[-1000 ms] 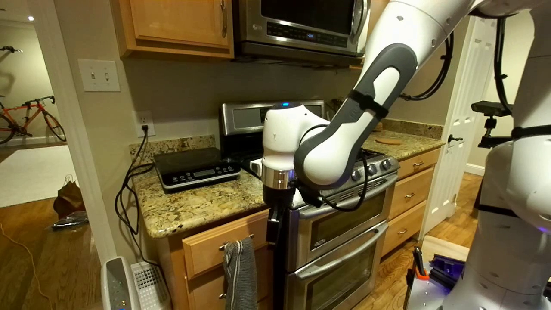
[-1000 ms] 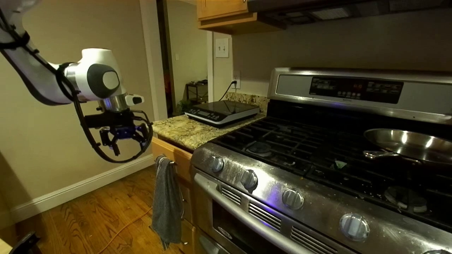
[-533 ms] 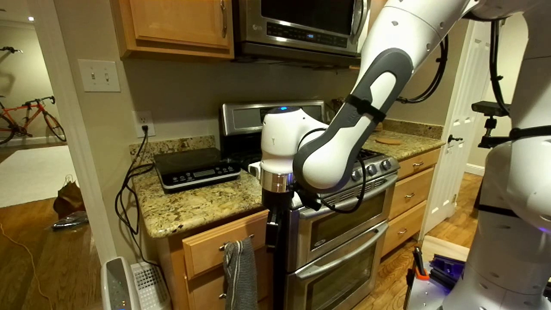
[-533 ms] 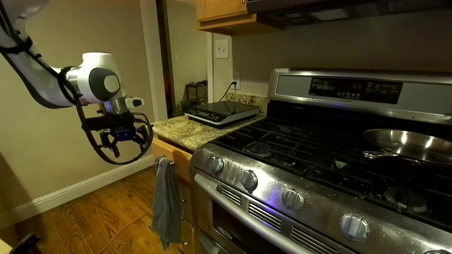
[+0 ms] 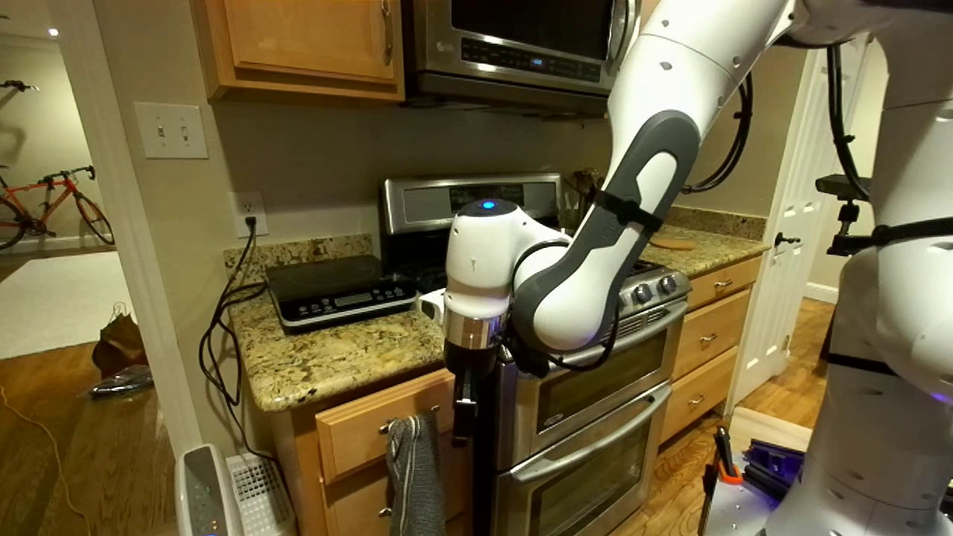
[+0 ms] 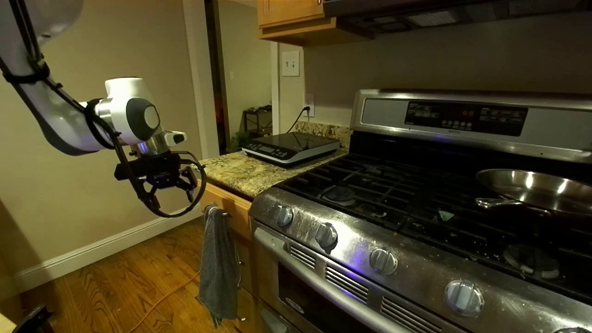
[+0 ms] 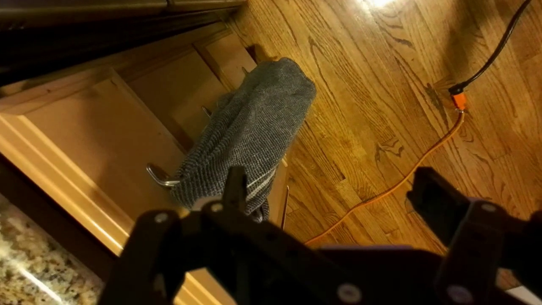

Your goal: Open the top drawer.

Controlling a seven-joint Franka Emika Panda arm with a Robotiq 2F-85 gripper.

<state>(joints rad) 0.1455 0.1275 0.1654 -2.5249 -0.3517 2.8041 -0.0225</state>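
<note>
Light-wood top drawer [image 5: 361,434], silver-handled, seemingly shut, just below the countertop [image 5: 339,357]

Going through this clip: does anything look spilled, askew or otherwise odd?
Yes. In an exterior view, pale specks and a greenish scrap litter the stovetop, like leftover mess. Also, a gray towel hangs over the handle of the top drawer, hiding part of it, which could hinder a grasp.

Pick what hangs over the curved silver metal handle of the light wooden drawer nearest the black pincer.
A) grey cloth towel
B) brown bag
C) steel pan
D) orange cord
A: the grey cloth towel drapes over the curved silver handle, whose bare end shows beside it in the wrist view.
</note>
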